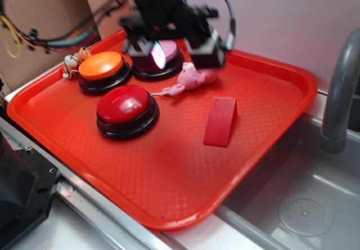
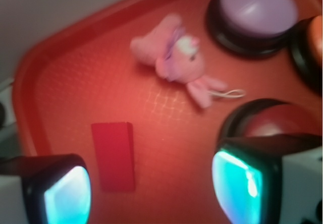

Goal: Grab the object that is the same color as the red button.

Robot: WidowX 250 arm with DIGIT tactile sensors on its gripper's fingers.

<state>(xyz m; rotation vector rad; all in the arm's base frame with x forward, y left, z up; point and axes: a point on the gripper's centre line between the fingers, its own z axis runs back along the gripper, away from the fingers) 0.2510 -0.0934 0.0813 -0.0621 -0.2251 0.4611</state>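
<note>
Red tray (image 1: pixel 84 148), plastic, waffle-textured: it carries every item listed and sits beside a steel sink (image 1: pixel 304 205).

Item 1, nearest me: red button (image 1: pixel 123 104), glossy dome on a black base. Colour reference only.

Item 2, the target: red wedge block (image 1: pixel 220 121), matte, alone on open tray right of the red button and well apart from it. I judge it rigid, light and not fragile. Its sloped face could slide out of a pinch, so I would take hold across the two narrow parallel sides.

Item 3: pink plush toy (image 1: pixel 194 77), soft, just behind the wedge. Not wanted.

Item 4: orange-topped button (image 1: pixel 101 65) and pink-topped button (image 1: pixel 163 56), back row.

Item 5: hand (image 2: pixel 151 186), spread wide and holding nothing, above the back row. In the wrist view the wedge lies towards one finger.
</note>
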